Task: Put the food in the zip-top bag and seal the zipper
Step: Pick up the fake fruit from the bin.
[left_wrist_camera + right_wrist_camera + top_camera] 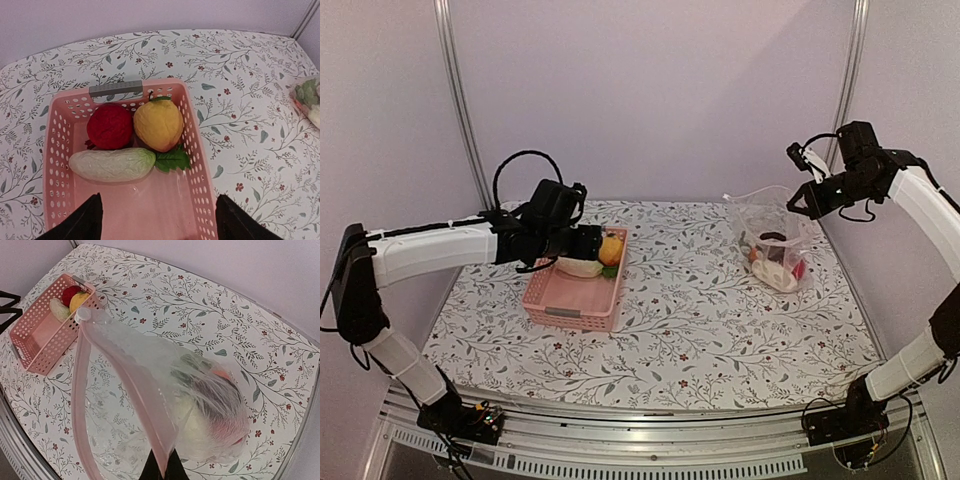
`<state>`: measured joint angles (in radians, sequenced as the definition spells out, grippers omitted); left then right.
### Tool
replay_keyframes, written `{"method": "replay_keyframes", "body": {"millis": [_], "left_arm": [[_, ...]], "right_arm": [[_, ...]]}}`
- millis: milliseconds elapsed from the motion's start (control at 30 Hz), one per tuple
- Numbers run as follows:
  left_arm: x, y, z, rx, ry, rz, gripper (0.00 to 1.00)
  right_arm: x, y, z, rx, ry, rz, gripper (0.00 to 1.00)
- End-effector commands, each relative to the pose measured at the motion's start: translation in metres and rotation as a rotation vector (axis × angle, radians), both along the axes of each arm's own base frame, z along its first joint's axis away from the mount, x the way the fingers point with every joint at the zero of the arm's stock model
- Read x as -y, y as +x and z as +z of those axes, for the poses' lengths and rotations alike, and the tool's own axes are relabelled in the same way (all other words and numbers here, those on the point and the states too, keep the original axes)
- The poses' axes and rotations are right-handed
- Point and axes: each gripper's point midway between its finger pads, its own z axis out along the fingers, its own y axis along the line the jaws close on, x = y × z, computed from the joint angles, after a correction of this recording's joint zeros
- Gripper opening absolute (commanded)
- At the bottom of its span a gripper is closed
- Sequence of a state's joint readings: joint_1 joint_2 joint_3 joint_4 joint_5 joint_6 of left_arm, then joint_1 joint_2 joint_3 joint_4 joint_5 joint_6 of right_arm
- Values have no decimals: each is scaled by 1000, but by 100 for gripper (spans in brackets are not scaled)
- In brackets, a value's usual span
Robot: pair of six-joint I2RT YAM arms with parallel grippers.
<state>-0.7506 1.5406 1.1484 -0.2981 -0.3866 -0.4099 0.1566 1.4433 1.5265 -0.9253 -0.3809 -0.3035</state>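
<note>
In the left wrist view a red round fruit (pixel 109 126), a yellow fruit (pixel 158 124) and a white radish (pixel 111 164) with a green leaf lie at the far end of the pink basket (pixel 59 165). My left gripper (pixel 157 222) hangs open above the basket's far end, nothing between its fingers. The zip-top bag (pixel 150 370) hangs from my right gripper (pixel 163 467), which is shut on its pink-tinted zipper (pixel 130 385) strip. Its mouth gapes towards the basket. Several food pieces (pixel 220 405) lie in its bottom, blurred through the plastic.
The basket (pixel 570 315) sits left of centre on the flowered tablecloth and the bag (pixel 775 240) at the back right, under my right gripper (pixel 798 205). My left gripper (pixel 592 243) reaches over the basket's far end. Grey walls and metal posts close the back.
</note>
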Motion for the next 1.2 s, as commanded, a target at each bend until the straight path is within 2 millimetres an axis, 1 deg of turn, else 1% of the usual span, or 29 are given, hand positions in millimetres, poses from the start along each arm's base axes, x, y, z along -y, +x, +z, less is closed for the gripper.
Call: {"method": "replay_keyframes", "body": {"millis": [0, 133, 233, 333, 467, 600, 733, 900, 1033, 1167], "left_arm": [[8, 20, -25, -116, -47, -86, 76], [13, 41, -40, -181, -94, -118, 71], [19, 55, -52, -222, -111, -132, 70], [29, 68, -63, -246, -115, -142, 72], [28, 83, -82, -286, -84, -79, 74], [29, 93, -92, -300, -80, -45, 75], [24, 102, -99, -312, -63, 6, 75], [26, 108, -110, -327, -69, 9, 75], [26, 115, -125, -350, -64, 24, 75], [26, 122, -132, -356, -77, 39, 74]], "right_arm": [[-10, -14, 9, 35, 47, 62, 0], [-11, -22, 0, 13, 57, 79, 0], [-12, -25, -2, 7, 60, 88, 0], [-12, -27, -2, 9, 60, 92, 0], [-13, -29, -2, 8, 65, 98, 0], [-13, -31, -5, 4, 65, 101, 0], [-13, -33, -8, -6, 66, 104, 0], [-14, -33, -10, -11, 69, 105, 0], [-14, -34, -10, -13, 71, 108, 0], [-15, -34, -11, -18, 72, 108, 0]]}}
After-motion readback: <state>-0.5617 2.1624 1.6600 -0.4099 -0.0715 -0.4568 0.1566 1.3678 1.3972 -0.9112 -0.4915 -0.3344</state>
